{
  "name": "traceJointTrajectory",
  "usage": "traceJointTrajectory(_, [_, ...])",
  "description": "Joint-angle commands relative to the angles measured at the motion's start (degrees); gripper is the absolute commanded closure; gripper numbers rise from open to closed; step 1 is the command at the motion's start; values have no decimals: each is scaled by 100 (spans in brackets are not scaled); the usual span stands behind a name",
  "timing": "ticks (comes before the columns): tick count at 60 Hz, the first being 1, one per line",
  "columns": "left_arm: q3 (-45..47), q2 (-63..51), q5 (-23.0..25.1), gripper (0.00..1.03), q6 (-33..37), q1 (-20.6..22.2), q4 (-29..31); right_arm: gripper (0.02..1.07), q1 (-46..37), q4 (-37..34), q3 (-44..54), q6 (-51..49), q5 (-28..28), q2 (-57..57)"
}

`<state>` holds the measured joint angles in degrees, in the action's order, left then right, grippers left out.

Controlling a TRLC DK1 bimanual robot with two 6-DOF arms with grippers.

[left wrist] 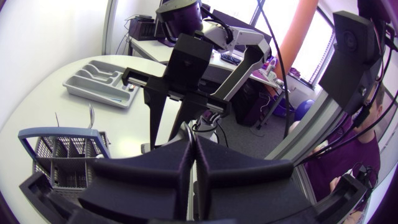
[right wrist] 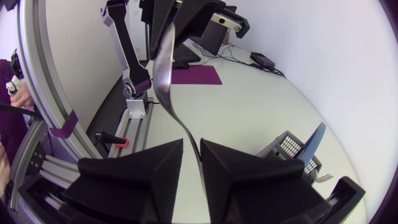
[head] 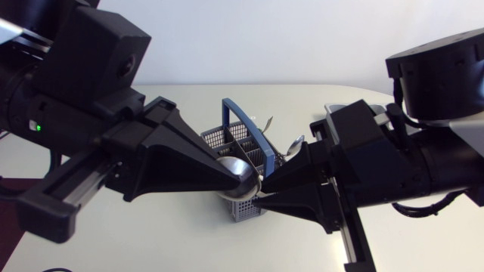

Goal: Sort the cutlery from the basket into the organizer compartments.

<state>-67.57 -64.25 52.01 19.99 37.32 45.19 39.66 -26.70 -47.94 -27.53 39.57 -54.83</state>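
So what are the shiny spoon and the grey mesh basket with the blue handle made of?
The shiny silver spoon looks like polished metal: it mirrors the room. The grey mesh basket and its blue handle look like matte moulded plastic, probably.

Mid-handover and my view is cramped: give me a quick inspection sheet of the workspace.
surface: white table, no spills seen.
job's things: grey basket with a blue handle, cutlery inside; organizer apart on the table; spoon held above the basket.
clutter: purple mat, keyboard and black box on the table.
grippers: left gripper shut on the spoon; right gripper at its handle, grip unclear.
cables: black cables on the table by the black box.
surroundings: nothing seen reaching over the table.
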Motion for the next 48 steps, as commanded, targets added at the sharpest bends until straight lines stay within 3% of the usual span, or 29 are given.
traceJointTrajectory(1, [-2, -70, 73, 100, 128, -58, -10, 101, 51, 51, -154, -86, 15, -46])
traceJointTrajectory(9, [33, -70, 90, 100, 146, -102, -10, 101, 51, -2, -154, -68, 51, -37])
traceJointTrajectory(14, [7, -70, 90, 97, 67, -357, -116, 101, 59, -169, -198, -68, 68, -10])
traceJointTrajectory(16, [-2, -79, 90, 87, 31, -480, -160, 102, 86, -231, -207, -68, 68, 7])
traceJointTrajectory(24, [-2, 0, 37, 29, -74, -542, -406, 101, 86, -433, -180, -60, 15, 104])
traceJointTrajectory(25, [-2, 9, 29, 28, -74, -550, -414, 102, 86, -450, -180, -60, 15, 121])
traceJointTrajectory(26, [-2, 26, -7, 19, -171, -603, -529, 102, 77, -477, -163, -51, -2, 148])
traceJointTrajectory(29, [7, 70, -59, 8, -443, -744, -828, 101, 24, -556, -136, -33, -55, 245])
traceJointTrajectory(48, [113, 18, -358, 6, -1006, -1412, -1522, 101, -696, -1109, 57, 19, -354, 869])
